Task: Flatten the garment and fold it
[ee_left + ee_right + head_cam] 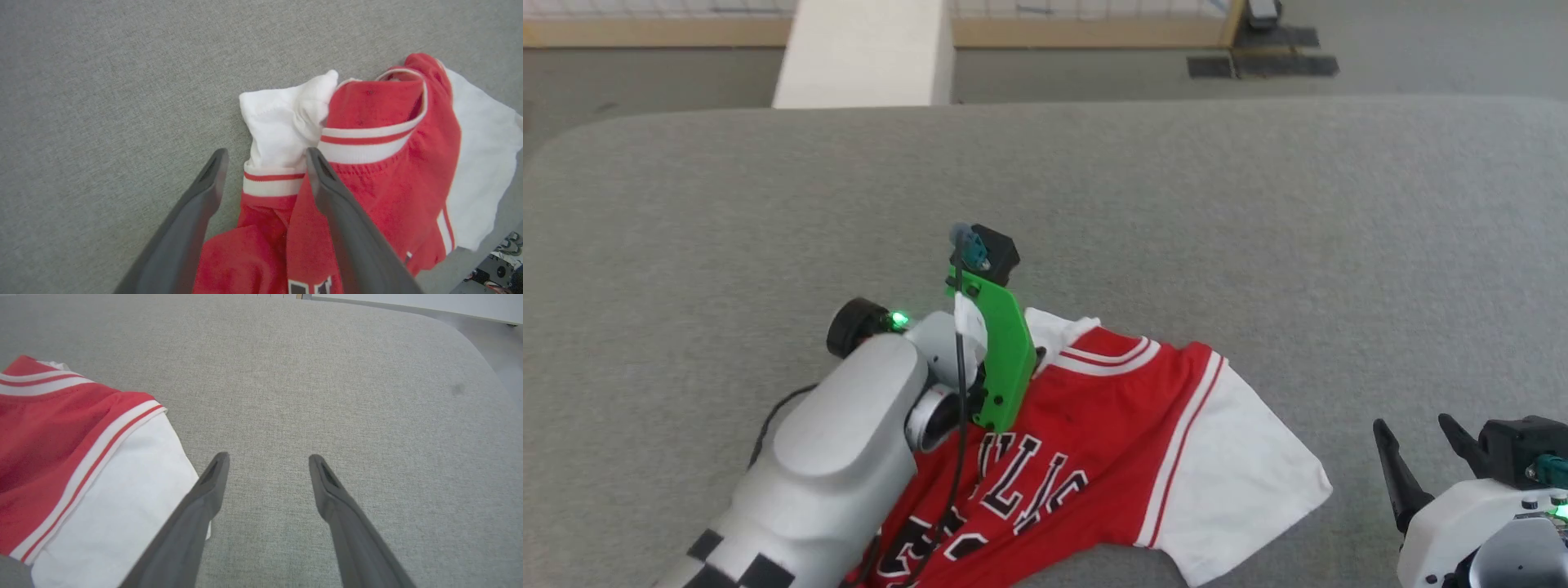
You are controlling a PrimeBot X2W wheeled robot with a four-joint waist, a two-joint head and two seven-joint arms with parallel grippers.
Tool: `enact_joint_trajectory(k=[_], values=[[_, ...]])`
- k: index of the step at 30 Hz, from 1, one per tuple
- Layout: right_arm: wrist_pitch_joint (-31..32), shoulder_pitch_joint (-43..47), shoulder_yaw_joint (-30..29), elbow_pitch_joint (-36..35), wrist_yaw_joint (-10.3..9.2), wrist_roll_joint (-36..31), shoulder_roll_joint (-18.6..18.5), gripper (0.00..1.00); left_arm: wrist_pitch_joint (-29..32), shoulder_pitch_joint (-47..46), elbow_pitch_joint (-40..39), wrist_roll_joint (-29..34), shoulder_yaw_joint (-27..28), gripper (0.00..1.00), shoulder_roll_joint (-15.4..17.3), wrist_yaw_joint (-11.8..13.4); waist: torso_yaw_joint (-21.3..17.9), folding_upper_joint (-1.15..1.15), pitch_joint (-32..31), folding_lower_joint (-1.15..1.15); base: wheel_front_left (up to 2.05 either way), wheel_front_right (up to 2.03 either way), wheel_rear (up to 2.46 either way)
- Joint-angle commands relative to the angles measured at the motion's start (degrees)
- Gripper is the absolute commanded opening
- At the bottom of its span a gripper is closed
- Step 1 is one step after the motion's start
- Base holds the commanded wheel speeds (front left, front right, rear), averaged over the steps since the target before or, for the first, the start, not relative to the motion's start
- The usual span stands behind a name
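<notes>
Red-and-white garment rumpled on grey table; left jaws spread over it, right jaws spread beside it

Bright, even, diffuse light; shadows faint; no glare; wrist views wide-angle bent, slightly soft.

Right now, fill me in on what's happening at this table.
A two-armed robot is working on a red and white shirt that lies crumpled on a grey padded surface. Its left gripper is open over the bunched white sleeve by the collar and grips nothing. The right gripper is also open, over bare surface beside the other sleeve. The shirt is neither flat nor folded yet.
</notes>
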Motion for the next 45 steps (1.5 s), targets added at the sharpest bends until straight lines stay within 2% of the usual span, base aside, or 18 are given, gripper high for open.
enact_joint_trajectory(k=[1, 7, 8, 9, 11, 15, 19, 25, 30, 31, 35, 38, 40, 45], values=[[-0.6, -1.1, 0.2, 0.0, -0.1, 0.4, -0.1, 1.0, 0.3, -1.7, 1.8, -0.1, -0.3, 1.0, -0.5, -0.8, -3.4, 0.0, 3.6, 0.0, 0.0, 0.0, 0.0], [-1.4, -1.9, 0.2, 0.6, -0.1, 0.6, -0.1, 1.0, 2.5, -4.3, 10.1, -1.0, -2.9, 1.0, -2.6, -4.1, -4.3, 0.0, 5.3, 0.0, 0.0, 0.0, 0.0], [-1.5, -1.9, 0.1, 0.6, -0.1, 0.6, -0.1, 1.0, 2.9, -4.2, 11.2, -1.6, -3.2, 0.4, -2.9, -4.5, -4.2, 0.0, 5.5, 0.0, 0.0, 0.0, 0.0], [-1.6, -2.0, 0.0, 0.7, -0.1, 0.6, 0.0, 1.0, 2.8, -4.2, 11.8, -2.0, -3.4, 0.0, -3.1, -4.8, -4.1, 0.0, 5.7, 0.0, 0.0, 0.0, 0.0], [-1.7, -2.1, -0.3, 0.8, -0.1, 0.6, 0.1, 1.0, 1.0, -4.3, 12.8, -2.5, -3.2, 0.0, -3.4, -5.1, -3.7, 0.0, 5.9, 0.0, 0.0, 0.0, 0.0], [-1.6, -2.2, -0.7, 0.9, -0.1, 0.4, 0.1, 1.0, -7.1, -5.2, 14.2, -2.5, -0.8, 0.0, -2.8, -5.1, -2.2, 0.0, 5.4, 0.0, 0.0, 0.0, 0.0], [-1.4, -1.7, -1.1, 0.9, -0.1, 0.2, 0.0, 1.0, -17.5, -5.8, 14.8, -2.7, 3.4, 0.0, -1.1, -3.2, 0.0, 0.0, 3.2, 0.0, 0.0, 0.0, 0.0], [-0.5, -1.0, -0.6, 0.4, -0.1, 0.1, -0.2, 1.0, -30.0, -4.8, 15.8, -4.5, 11.1, 0.0, 2.4, 1.7, 3.3, 0.0, 0.5, 0.0, 0.0, 0.0, 0.0], [0.1, -0.7, 0.4, 0.1, -0.1, 0.2, -0.1, 1.0, -36.9, -0.7, 18.1, -5.8, 15.9, 0.02, 5.2, 6.9, 5.0, 0.0, -0.1, 0.0, 0.0, 0.0, 0.0], [0.2, -0.7, 0.5, 0.1, -0.1, 0.2, -0.1, 1.0, -38.4, 0.4, 18.4, -6.0, 16.5, 0.98, 5.5, 7.2, 5.3, 0.0, 0.0, 0.0, 0.0, 0.0, 0.0], [1.1, -0.4, 1.3, 0.3, -0.1, 0.5, -0.4, 1.0, -45.0, 3.3, 17.6, -6.0, 17.5, 1.0, 5.3, 6.9, 6.1, 0.0, -0.4, 0.0, 0.0, 0.0, 0.0], [2.7, -0.7, 2.2, 0.0, -0.1, 1.3, -1.0, 1.0, -50.2, 5.6, 14.7, -5.4, 18.7, 1.0, 5.9, 5.5, 6.6, 0.0, -1.4, 0.0, 0.0, 0.0, 0.0], [4.6, -0.8, 2.5, -0.3, -0.1, 2.5, -1.4, 1.0, -51.4, 7.2, 10.8, -3.0, 19.2, 1.0, 6.9, 4.8, 7.1, 0.0, -2.2, 0.0, 0.0, 0.0, 0.0], [13.0, -1.5, 2.9, 1.2, -0.1, 2.8, -3.4, 1.0, -51.6, 15.9, -8.4, 8.9, 25.3, 1.0, 8.1, 6.9, 8.9, 0.0, -3.5, 0.0, 0.0, 0.0, 0.0]])
